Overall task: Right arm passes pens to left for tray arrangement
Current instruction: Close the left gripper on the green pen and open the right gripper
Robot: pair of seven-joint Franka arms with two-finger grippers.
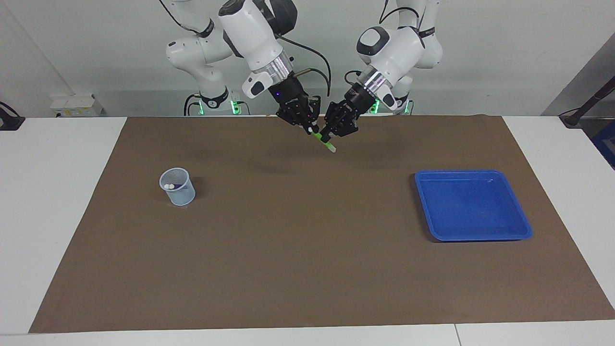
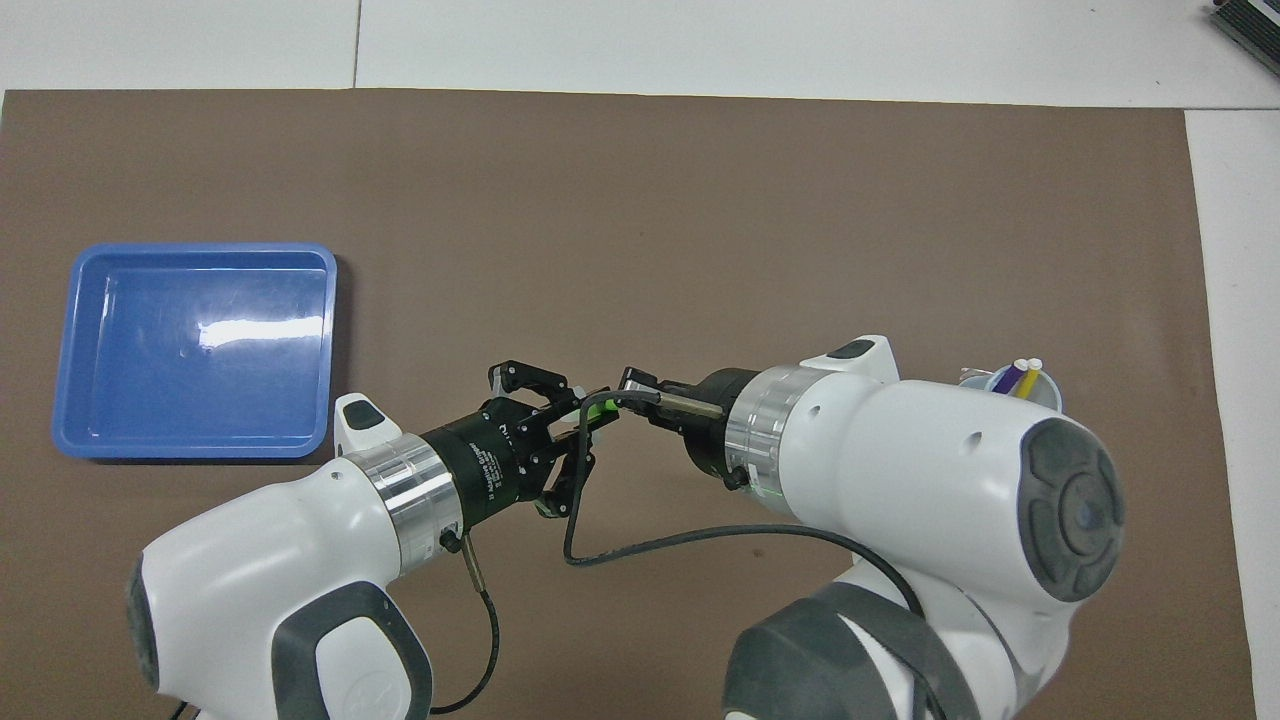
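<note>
While both grippers clench the green pen [image 1: 321,140] in the air over the mat [image 1: 307,250], the handover is not complete.
The pen slants, its white end pointing down and away from the robots. The right gripper [image 1: 308,126] grasps its upper end; the left gripper [image 1: 328,135] grips just beside it, lower on the shaft. Judged next: the right releases. The tray [image 1: 521,223] lies toward the left arm's end, bare. The cup [image 1: 178,192] with the purple pen [image 2: 1010,378] and yellow pen [image 2: 1028,381] stands toward the right arm's end.
</note>
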